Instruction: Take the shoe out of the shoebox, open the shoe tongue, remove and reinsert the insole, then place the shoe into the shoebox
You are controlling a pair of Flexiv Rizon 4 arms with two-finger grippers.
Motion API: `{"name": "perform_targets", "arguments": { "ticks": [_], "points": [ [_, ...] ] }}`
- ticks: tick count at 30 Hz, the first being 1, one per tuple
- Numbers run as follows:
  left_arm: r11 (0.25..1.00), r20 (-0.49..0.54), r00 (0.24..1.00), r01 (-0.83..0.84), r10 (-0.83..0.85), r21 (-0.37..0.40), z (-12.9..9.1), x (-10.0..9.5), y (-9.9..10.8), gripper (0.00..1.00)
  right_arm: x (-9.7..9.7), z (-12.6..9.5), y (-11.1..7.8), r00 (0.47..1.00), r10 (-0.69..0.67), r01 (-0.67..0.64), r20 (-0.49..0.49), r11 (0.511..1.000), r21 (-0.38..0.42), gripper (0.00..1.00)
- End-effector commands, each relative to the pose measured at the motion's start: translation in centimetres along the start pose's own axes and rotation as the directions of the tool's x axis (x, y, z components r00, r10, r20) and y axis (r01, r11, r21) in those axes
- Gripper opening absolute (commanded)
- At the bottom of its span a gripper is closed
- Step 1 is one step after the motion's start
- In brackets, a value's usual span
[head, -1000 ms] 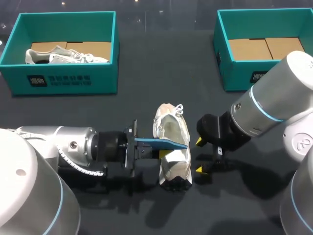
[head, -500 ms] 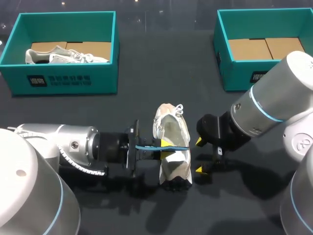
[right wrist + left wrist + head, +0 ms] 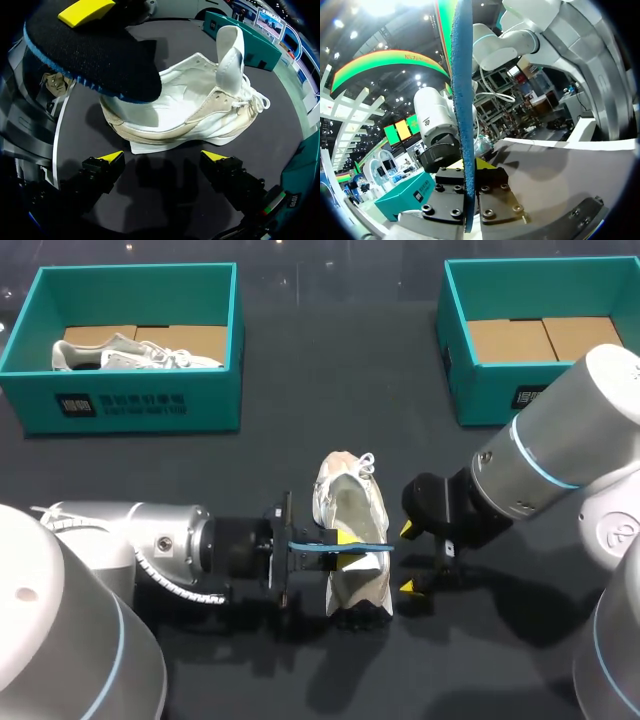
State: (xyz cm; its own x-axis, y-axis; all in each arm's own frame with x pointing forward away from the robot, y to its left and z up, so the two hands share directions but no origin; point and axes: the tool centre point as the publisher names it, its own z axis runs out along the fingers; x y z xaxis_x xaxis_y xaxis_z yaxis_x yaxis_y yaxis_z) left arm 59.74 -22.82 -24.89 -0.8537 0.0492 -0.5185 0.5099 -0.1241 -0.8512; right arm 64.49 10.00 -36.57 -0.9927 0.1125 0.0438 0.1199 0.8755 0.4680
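**Insole (image 3: 365, 545) turned on edge and carried over the shoe (image 3: 352, 502)**

Since a second ago the left arm (image 3: 150, 545) has pushed further toward the middle and rolled its wrist, so the blue insole, then seen flat, now shows only its thin edge across the shoe's opening. The right arm (image 3: 540, 470) has not moved.

Two teal shoeboxes stand at the far side of the dark bench (image 3: 300, 430). The left shoebox (image 3: 135, 405) holds a second white shoe (image 3: 130, 352); the right shoebox (image 3: 480, 390) shows only its cardboard floor. Both are well apart from the work in the middle.

The left jaws are clamped on the insole (image 3: 463, 125), which stands between them on edge in the left wrist view. The right jaws are spread open just beside the shoe, touching nothing. From the right wrist the insole (image 3: 95, 55) hangs over the near end of the shoe (image 3: 200, 105) and hides part of it.

The shoe stands on its sole mid-bench between the two arms. It is white with beige side panels, its tongue upright and its laces loose.
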Motion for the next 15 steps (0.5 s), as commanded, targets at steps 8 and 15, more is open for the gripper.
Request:
{"name": "perform_targets", "arguments": {
  "ticks": [8, 15],
  "points": [
    [1.000, 0.046, 0.999, 0.008, -0.007, -0.023, 0.58, 0.60, 0.09, 0.00, 0.11, 0.02, -0.06, 1.000, 0.000, 0.000, 0.002, 1.000, -0.001, 1.00],
    [0.999, 0.078, 0.996, 0.047, -0.046, -0.018, 0.87, 0.69, 0.56, 0.00, 0.11, 0.02, -0.06, 1.000, 0.000, 0.000, 0.002, 1.000, -0.001, 1.00]
  ]
}}
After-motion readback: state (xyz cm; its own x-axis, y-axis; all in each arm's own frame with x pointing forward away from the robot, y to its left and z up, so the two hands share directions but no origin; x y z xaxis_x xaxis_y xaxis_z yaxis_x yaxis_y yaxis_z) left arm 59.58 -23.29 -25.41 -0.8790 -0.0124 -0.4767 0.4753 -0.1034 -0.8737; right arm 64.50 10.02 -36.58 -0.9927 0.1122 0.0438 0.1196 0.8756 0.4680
